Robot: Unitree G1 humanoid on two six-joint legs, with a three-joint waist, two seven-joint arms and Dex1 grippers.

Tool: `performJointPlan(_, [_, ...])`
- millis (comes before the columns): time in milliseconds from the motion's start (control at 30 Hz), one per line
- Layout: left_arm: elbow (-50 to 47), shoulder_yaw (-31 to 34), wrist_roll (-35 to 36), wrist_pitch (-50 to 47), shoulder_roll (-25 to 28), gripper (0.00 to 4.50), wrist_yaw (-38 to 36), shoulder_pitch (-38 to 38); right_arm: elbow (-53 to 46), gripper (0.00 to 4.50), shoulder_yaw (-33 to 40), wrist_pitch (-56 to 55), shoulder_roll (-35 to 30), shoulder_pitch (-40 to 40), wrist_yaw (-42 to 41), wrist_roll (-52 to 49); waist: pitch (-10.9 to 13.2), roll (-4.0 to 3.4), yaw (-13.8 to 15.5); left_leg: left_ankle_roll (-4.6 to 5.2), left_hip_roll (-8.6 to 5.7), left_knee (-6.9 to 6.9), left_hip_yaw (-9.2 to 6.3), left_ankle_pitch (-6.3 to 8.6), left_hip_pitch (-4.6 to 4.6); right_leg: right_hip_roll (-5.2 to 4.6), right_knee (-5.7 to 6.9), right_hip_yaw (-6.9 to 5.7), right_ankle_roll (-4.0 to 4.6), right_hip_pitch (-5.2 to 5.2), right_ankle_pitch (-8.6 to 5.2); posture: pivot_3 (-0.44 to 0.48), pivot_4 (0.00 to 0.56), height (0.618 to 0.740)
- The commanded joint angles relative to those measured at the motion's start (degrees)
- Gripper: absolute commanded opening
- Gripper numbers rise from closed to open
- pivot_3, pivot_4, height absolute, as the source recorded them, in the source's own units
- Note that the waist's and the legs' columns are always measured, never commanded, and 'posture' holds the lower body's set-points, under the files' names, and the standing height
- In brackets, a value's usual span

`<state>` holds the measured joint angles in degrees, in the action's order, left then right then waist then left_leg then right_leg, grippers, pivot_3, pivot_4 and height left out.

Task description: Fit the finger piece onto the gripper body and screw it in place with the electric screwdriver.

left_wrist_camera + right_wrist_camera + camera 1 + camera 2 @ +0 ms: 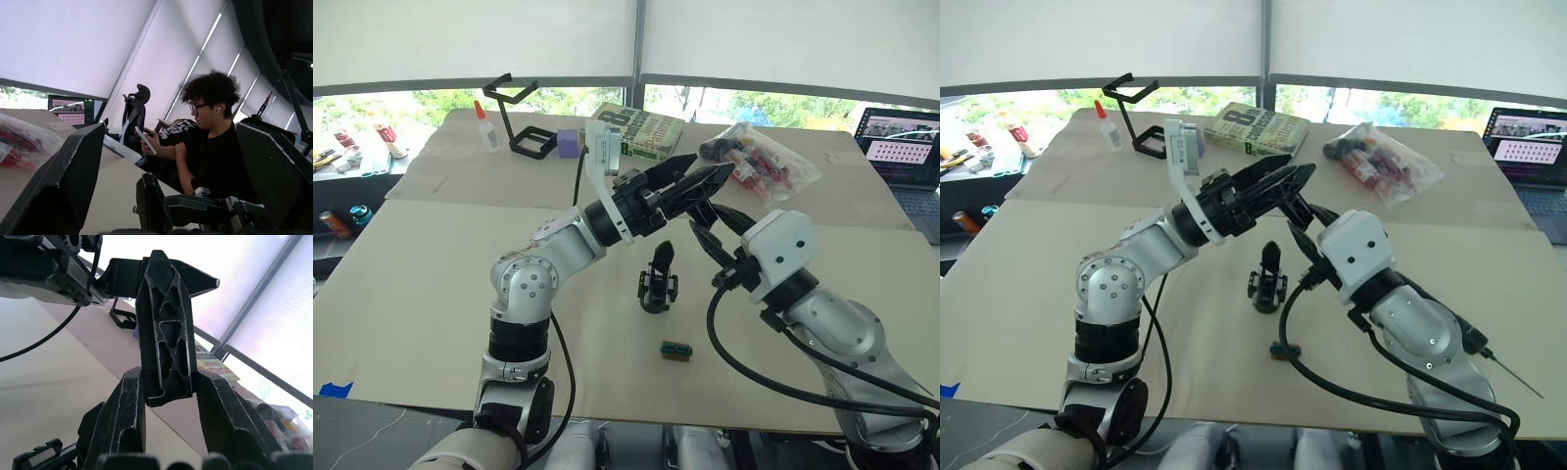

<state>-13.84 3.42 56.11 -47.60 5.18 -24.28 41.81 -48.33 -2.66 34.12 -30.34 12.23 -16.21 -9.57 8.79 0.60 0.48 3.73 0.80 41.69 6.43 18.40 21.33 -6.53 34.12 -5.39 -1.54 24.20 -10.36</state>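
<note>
While the right pincer (166, 396) clamps the finger piece (164, 328) — left pincer (690, 186) wide | gripper body (657, 279) on table (431, 284).

Both head eyes look down over the table (431, 294) from above. Each wrist camera peers up close along its fingers, toward the window blinds (274, 323).

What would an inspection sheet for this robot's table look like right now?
Surface: tan table, covered in board.
Job's things: gripper body standing mid-table; finger piece in right gripper; electric screwdriver at table's right edge.
Clutter: green-and-brown block, book, plastic bag, glue bottle, black stand.
Grippers: left gripper open, raised; right shut on finger piece.
Cables: black cable along right arm.
Surroundings: laptop, seated person.
</note>
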Motion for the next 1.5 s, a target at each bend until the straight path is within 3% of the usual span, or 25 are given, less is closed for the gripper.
performJointPlan(33, [-2.54,0.23,0.99,0.79,-0.22,3.73,0.30,0.24,-1.33,1.10,1.03,-1.09,0.66,0.64,0.24,0.96,0.00,0.00,0.03,-0.05,0.01,0.00,-0.01,-0.03,0.00,0.02,0.01,0.00,-0.03,0.00,-0.03,0.000,0.150,0.740])
performJointPlan(300, [-3.16,-0.61,0.27,1.77,-0.23,0.18,0.12,0.37,-1.76,1.10,1.39,-0.13,0.30,0.19,-0.88,1.14,0.00,0.00,0.02,-0.11,0.04,0.00,0.00,-0.08,-0.04,0.10,0.05,0.07,0.23,0.03,0.11,0.000,0.150,0.740])
performJointPlan(333, [-3.23,-0.64,-0.04,2.36,-0.39,0.08,0.20,0.33,-1.91,1.10,1.80,0.07,0.15,0.04,-1.33,0.88,0.00,0.00,0.12,-0.10,0.05,0.00,0.00,-0.07,-0.04,0.10,0.03,0.07,0.23,0.03,0.10,0.000,0.150,0.740])
performJointPlan(367, [-3.18,-0.52,-0.14,2.75,-0.59,0.08,0.45,0.34,-2.20,1.10,2.45,0.49,0.21,-0.19,-2.19,-0.34,0.00,0.00,0.16,-0.10,0.04,0.00,-0.01,-0.08,-0.01,0.08,0.02,0.07,0.23,0.02,0.10,0.000,0.150,0.740])
performJointPlan(433, [-2.11,0.39,-1.44,4.87,-0.49,0.00,0.20,0.77,-3.67,2.12,6.89,2.38,0.17,-0.84,-6.53,-7.97,0.00,0.01,0.21,-0.09,0.04,0.00,-0.01,-0.07,0.00,0.09,0.00,0.07,0.23,0.02,0.10,0.000,0.150,0.740])
performJointPlan(500, [0.82,2.29,0.38,3.25,1.41,0.00,-1.68,2.12,-3.62,2.78,12.06,4.26,-3.02,-0.76,-12.01,-14.50,0.01,0.00,0.23,-0.08,0.05,0.00,-0.03,-0.07,0.02,0.10,-0.02,0.07,0.24,0.02,0.11,0.000,0.150,0.740])
performJointPlan(567, [4.37,3.12,4.62,-2.73,6.27,0.00,-7.43,3.70,-2.06,3.55,16.81,6.33,-7.78,0.65,-18.17,-21.57,0.02,0.00,0.11,-0.06,0.06,0.00,-0.03,-0.06,0.02,0.09,-0.01,0.07,0.26,0.02,0.12,0.000,0.150,0.740])
performJointPlan(667, [8.15,0.95,3.97,-5.85,13.29,0.00,-16.93,5.41,1.62,4.49,21.08,12.89,-15.54,2.95,-25.61,-33.37,0.05,-0.05,-0.48,-0.04,0.11,0.00,-0.01,-0.06,-0.01,0.12,0.06,0.11,0.29,0.07,0.11,0.000,0.150,0.740])
performJointPlan(833, [9.27,-5.82,1.28,-9.32,21.12,0.00,-30.71,8.61,9.29,4.49,20.23,25.31,-23.42,10.46,-27.36,-48.17,0.10,-0.02,-0.39,0.01,0.14,-0.04,-0.03,-0.03,0.04,0.09,0.07,0.12,0.41,0.14,0.08,0.000,0.150,0.740])
performJointPlan(967, [8.70,-10.28,-1.29,-10.09,23.82,0.00,-37.00,9.63,10.72,4.49,13.42,31.76,-24.50,16.43,-25.93,-53.93,0.10,-0.03,0.01,0.12,0.13,-0.08,-0.04,0.04,0.10,0.05,-0.01,0.12,0.41,0.18,0.07,0.000,0.150,0.740])
performJointPlan(1100, [7.12,-13.01,-3.26,-10.15,24.09,0.00,-39.33,9.63,12.33,4.49,8.55,36.10,-19.98,21.83,-19.51,-58.12,0.10,-0.02,0.20,0.13,0.10,-0.02,-0.05,0.04,0.47,0.00,-0.01,0.10,0.40,0.46,0.08,0.000,0.150,0.740])
performJointPlan(1233, [6.80,-11.82,-2.80,-10.30,22.38,0.00,-37.98,9.13,13.38,4.49,6.83,38.71,-16.98,23.55,-14.19,-62.30,0.10,-0.02,0.38,0.13,0.06,0.05,-0.07,0.03,0.82,-0.03,0.05,0.04,0.38,0.75,0.10,0.000,0.150,0.740])
performJointPlan(1500, [5.06,-11.67,-3.16,-10.08,22.21,0.00,-38.21,7.70,14.04,4.49,4.99,39.11,-16.19,23.99,-11.75,-65.41,0.10,-0.02,0.16,0.12,0.04,0.05,-0.02,0.02,0.89,0.01,0.32,-0.03,0.33,0.81,0.12,0.000,0.150,0.740])
